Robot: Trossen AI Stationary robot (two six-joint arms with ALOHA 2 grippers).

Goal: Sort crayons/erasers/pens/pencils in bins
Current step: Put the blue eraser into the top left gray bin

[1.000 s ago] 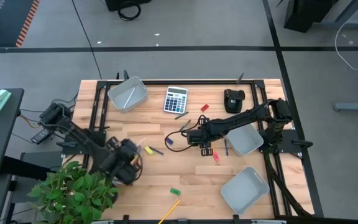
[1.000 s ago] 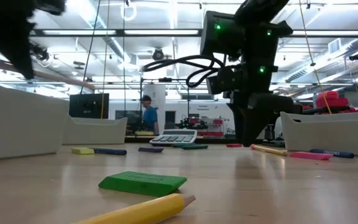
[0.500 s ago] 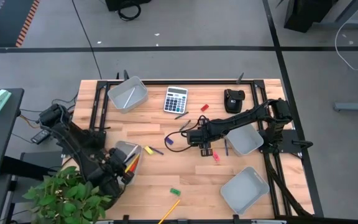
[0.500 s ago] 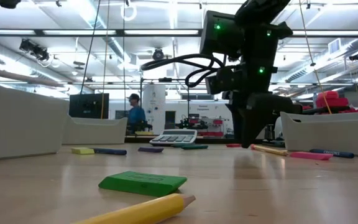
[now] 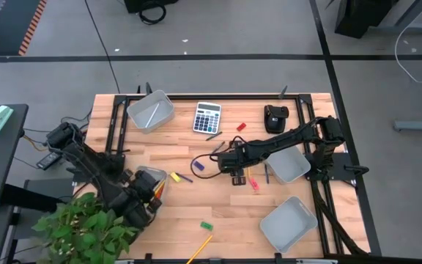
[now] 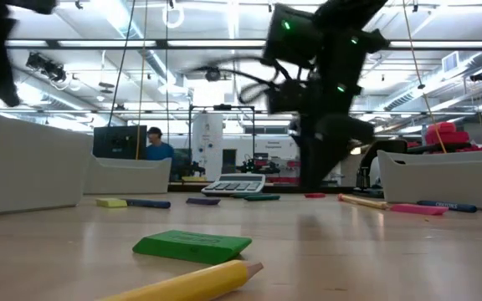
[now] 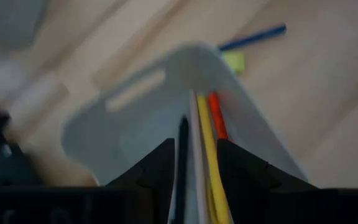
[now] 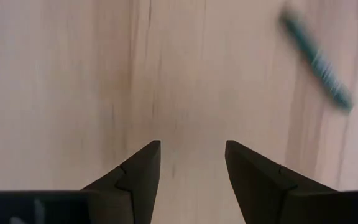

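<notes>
The left gripper [image 5: 141, 205] is seen at the table's near-left corner, over the bin [image 7: 129, 118] there, its fingers parted with nothing between them. In that bin a yellow crayon [image 7: 207, 155], a red crayon [image 7: 215, 118] and a dark stick that looks like a pen [image 7: 183, 149] are lying side by side. Just beyond the bin's rim, a small yellow piece [image 7: 234, 62] and a blue pen [image 7: 253, 37] are left on the bare wood.

The right gripper [image 5: 234, 173] is held low over mid-table, fingers spread wide and empty above bare boards. A dark green stick [image 8: 319, 59], probably a pen, is lying near it. Other loose items are scattered around: a green eraser [image 5: 206, 225], a pencil [image 5: 200, 248] at the near edge, a pink eraser [image 5: 255, 185] near the right gripper, and a red eraser [image 5: 241, 126] beside the calculator [image 5: 206, 116].

The green stick is judged light, rigid and smooth, likely to roll if nudged; it would best be taken at mid-length, fingers set across its axis and pressed low to the wood. The erasers should be grippier and slightly yielding.
</notes>
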